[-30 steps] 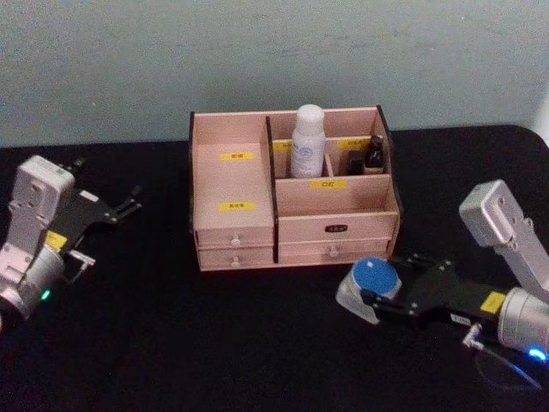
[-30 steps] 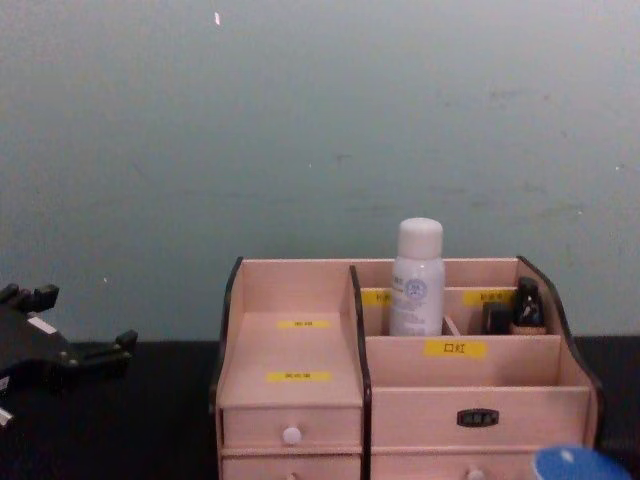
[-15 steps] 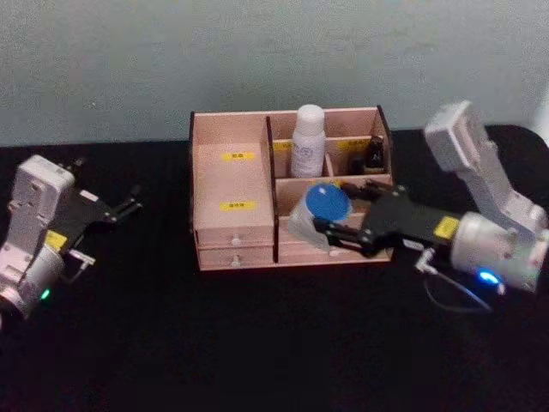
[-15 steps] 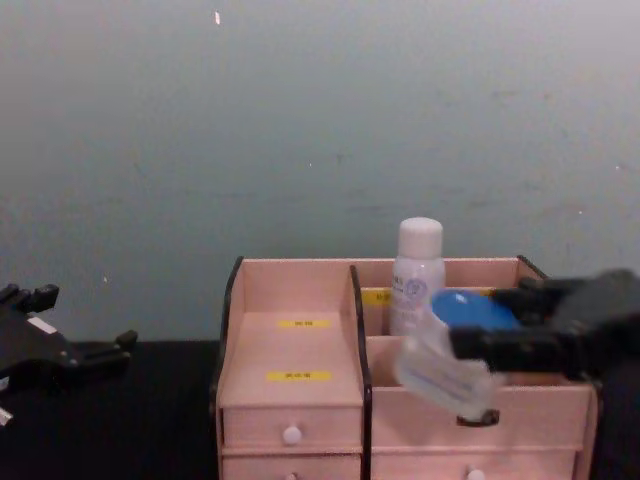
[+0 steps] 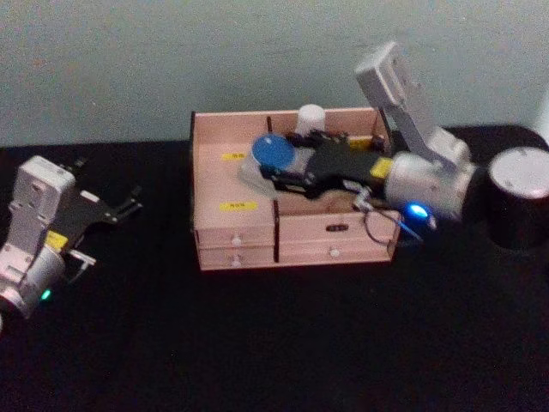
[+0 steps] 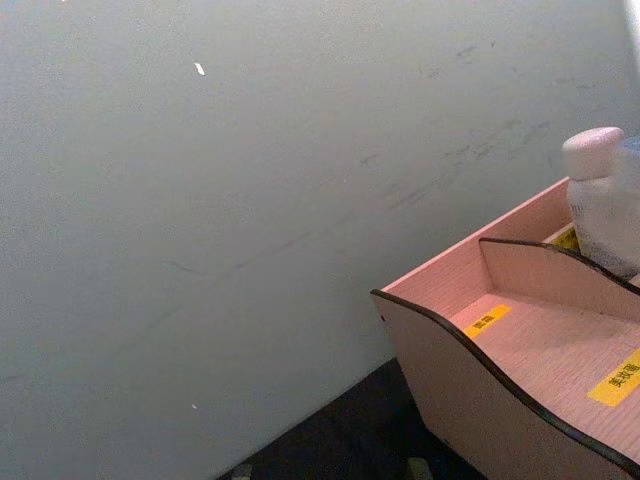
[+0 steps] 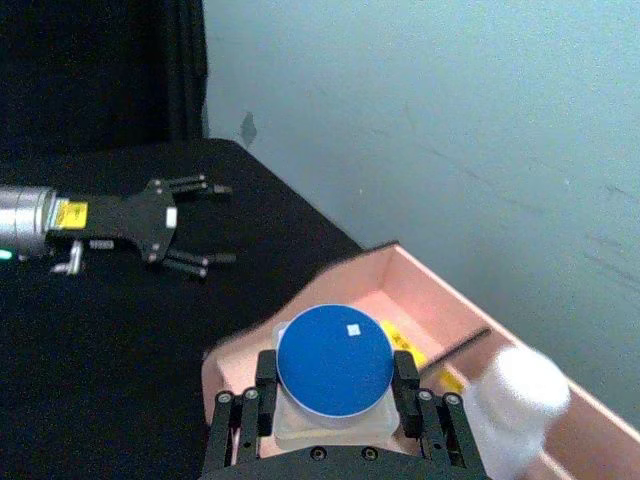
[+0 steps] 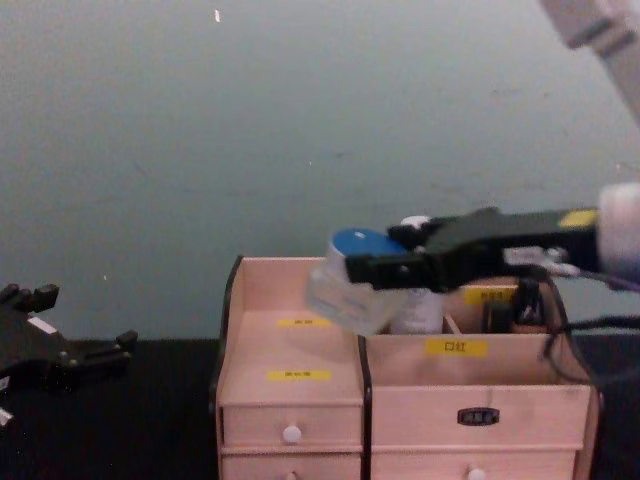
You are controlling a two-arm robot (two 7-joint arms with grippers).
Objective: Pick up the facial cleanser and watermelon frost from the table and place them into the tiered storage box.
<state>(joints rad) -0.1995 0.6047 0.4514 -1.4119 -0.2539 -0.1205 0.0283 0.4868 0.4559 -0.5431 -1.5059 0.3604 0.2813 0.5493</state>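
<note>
My right gripper (image 5: 276, 169) is shut on the facial cleanser (image 5: 271, 153), a clear, squat jar with a round blue cap. It holds the jar tilted, just above the left stepped compartment of the tiered storage box (image 5: 232, 236). The chest view has the cleanser (image 8: 348, 275) in the gripper (image 8: 378, 270) over the box's (image 8: 290, 400) centre divider. From the right wrist, the blue cap (image 7: 334, 362) sits between both fingers. The watermelon frost (image 5: 310, 115), a white capped bottle (image 8: 413, 312), stands upright in a back compartment. My left gripper (image 5: 129, 202) rests open on the table, left of the box.
Small dark bottles (image 8: 527, 300) stand in the box's back right compartment. A black cloth (image 5: 274, 343) covers the table, with a pale wall close behind the box. My right arm (image 5: 429, 176) crosses over the right half of the box.
The right gripper lifted the cleanser from the table at the front right, then carried it up and left across the box to the left compartment. The left arm stayed still.
</note>
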